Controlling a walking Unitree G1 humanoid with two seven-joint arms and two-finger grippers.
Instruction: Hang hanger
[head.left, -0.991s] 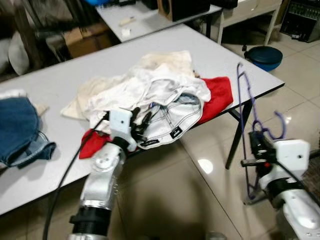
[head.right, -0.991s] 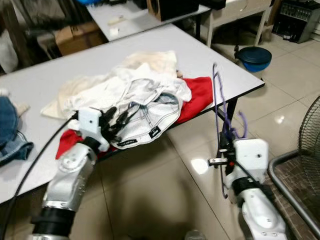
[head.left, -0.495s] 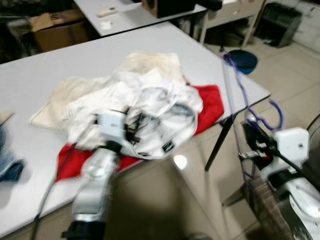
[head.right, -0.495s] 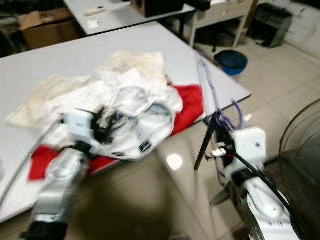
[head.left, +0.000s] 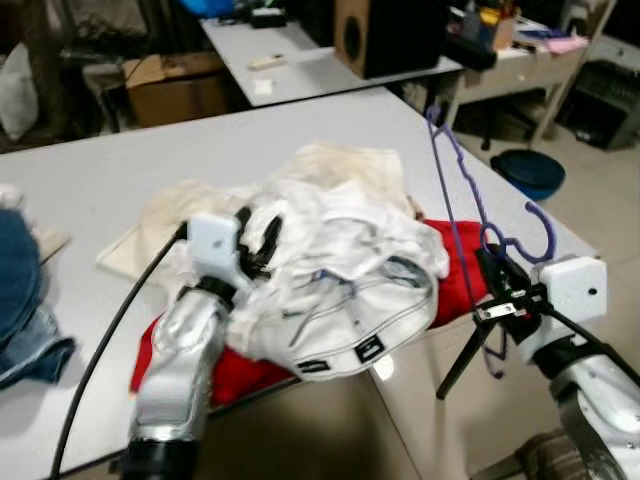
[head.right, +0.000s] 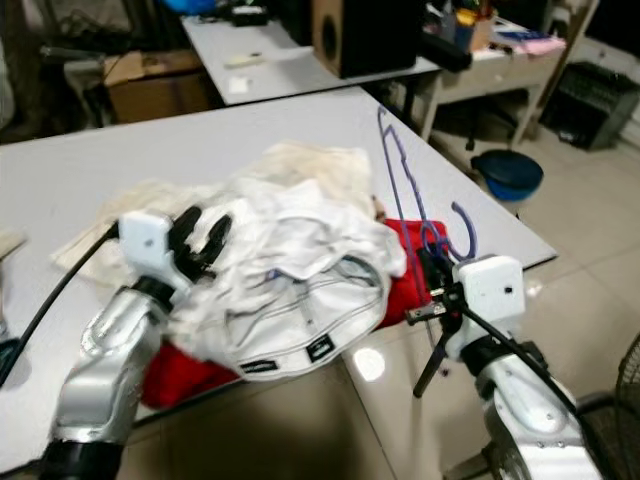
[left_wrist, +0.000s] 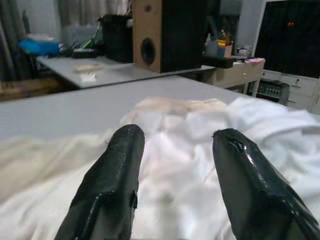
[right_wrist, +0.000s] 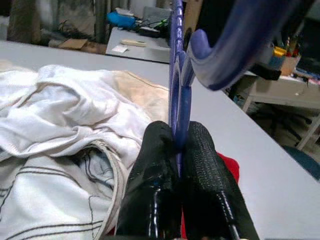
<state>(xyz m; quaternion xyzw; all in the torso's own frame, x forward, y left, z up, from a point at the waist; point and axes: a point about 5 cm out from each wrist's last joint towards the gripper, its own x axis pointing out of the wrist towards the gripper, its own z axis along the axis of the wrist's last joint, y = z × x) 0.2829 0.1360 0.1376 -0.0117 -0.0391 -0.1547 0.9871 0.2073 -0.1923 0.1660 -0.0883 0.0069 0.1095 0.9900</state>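
A purple wire hanger (head.left: 452, 190) stands upright at the table's right front edge, its hook (head.left: 540, 225) curling to the right. My right gripper (head.left: 497, 285) is shut on its neck by the hook, and in the right wrist view the fingers (right_wrist: 200, 150) pinch the purple wire (right_wrist: 176, 60). My left gripper (head.left: 255, 235) is open, its fingers (left_wrist: 120, 165) spread just over a crumpled white garment (head.left: 340, 270) in the clothes pile.
The grey table (head.left: 120, 170) also holds a red cloth (head.left: 455, 260) under the white garment, a cream cloth (head.left: 180, 205) and blue denim (head.left: 15, 280) at the left. Behind stand a second table with a speaker (head.left: 385, 35), a cardboard box (head.left: 175, 85) and a blue basin (head.left: 530, 170) on the floor.
The whole view has shifted and drawn nearer the table. The hanger in my right gripper now stands by the red cloth at the table's edge instead of out over the floor.
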